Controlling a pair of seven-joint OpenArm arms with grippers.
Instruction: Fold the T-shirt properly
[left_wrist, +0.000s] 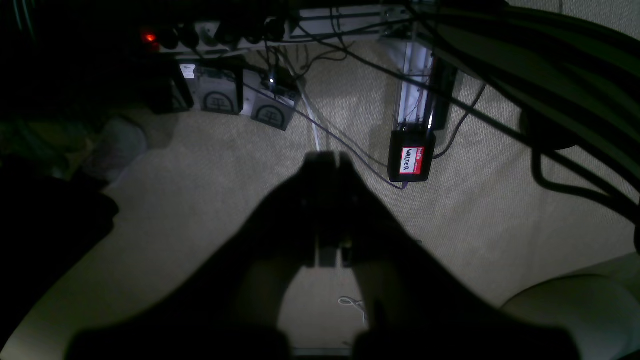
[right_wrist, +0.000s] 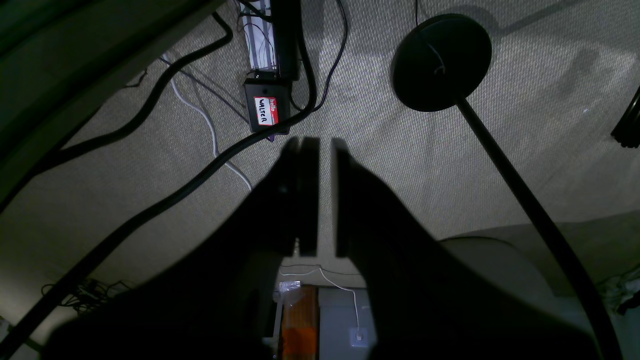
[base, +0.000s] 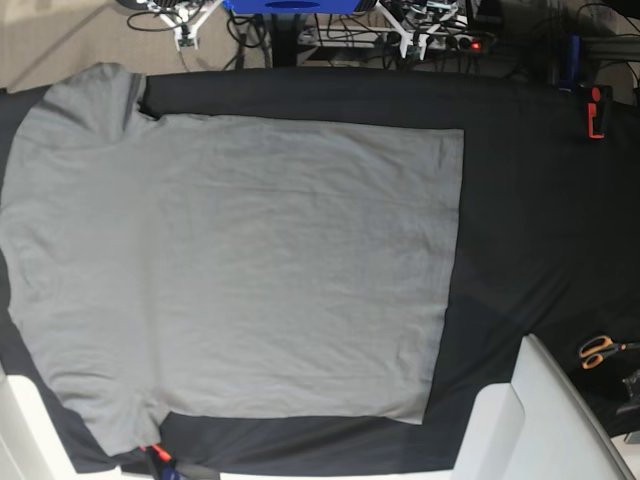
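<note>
We see the T-shirt (base: 240, 270) lying flat and unfolded on the black cloth sheet (base: 520, 190) that covers the surface, filling most of it from the left edge toward the middle, its straight hem facing the right edge. One sleeve (base: 95, 95) reaches the far left corner, and the other runs off at the near left corner. Nothing rests on the shirt.

Around it, orange-handled scissors (base: 598, 350) lie on the cloth near the right edge, and a red-and-black clamp (base: 596, 112) sits at the far right corner. A pale panel (base: 545, 420) rises over the near right corner.

Neither arm is over the surface. Our left pincer (left_wrist: 330, 160) hangs over the carpet (left_wrist: 215, 170), its fingers pressed together and empty. Ahead of it a black box with a red name tag (left_wrist: 412, 161) and tangled cables (left_wrist: 350, 55) crowd the floor. Our right pincer (right_wrist: 320, 145) shows a thin gap between its fingers and holds nothing. A round black stand base (right_wrist: 442, 60) lies on the floor beyond it.
</note>
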